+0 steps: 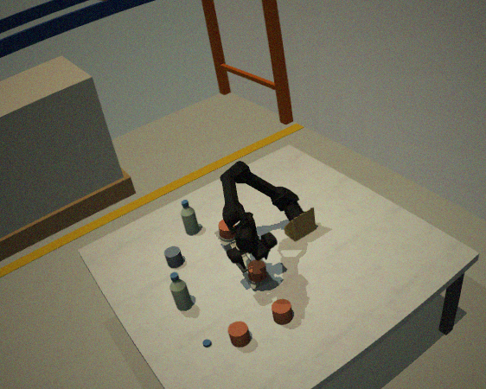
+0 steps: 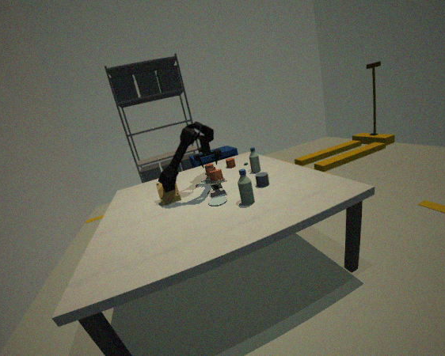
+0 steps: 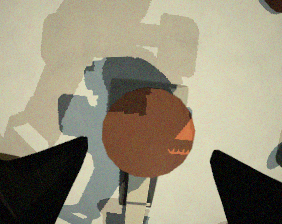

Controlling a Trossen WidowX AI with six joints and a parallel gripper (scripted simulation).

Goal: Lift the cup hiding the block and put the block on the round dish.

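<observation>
My gripper (image 1: 252,264) (image 2: 210,163) (image 3: 152,151) is wide open and empty, pointing down over one red-orange cup (image 1: 257,272) (image 3: 147,135) on one end of the balance. In the wrist view the cup's round top lies between and slightly ahead of the fingertips. The balance's beam (image 3: 137,194) runs back from that cup. The other balance cup (image 1: 226,229) (image 2: 215,175) stands on the opposite end, partly behind the arm in the top view. The pale round dish (image 2: 218,201) lies beyond that end, near a bottle. The block is not visible.
Two more red cups (image 1: 282,312) (image 1: 239,334) stand on the table. Two green-grey bottles (image 1: 189,220) (image 1: 182,295) (image 2: 246,191) (image 2: 254,162), a dark grey cylinder (image 1: 174,257) (image 2: 262,179) and a small blue disc (image 1: 207,343) stand or lie to one side. A yellowish bracket (image 1: 301,226) is at the arm's base.
</observation>
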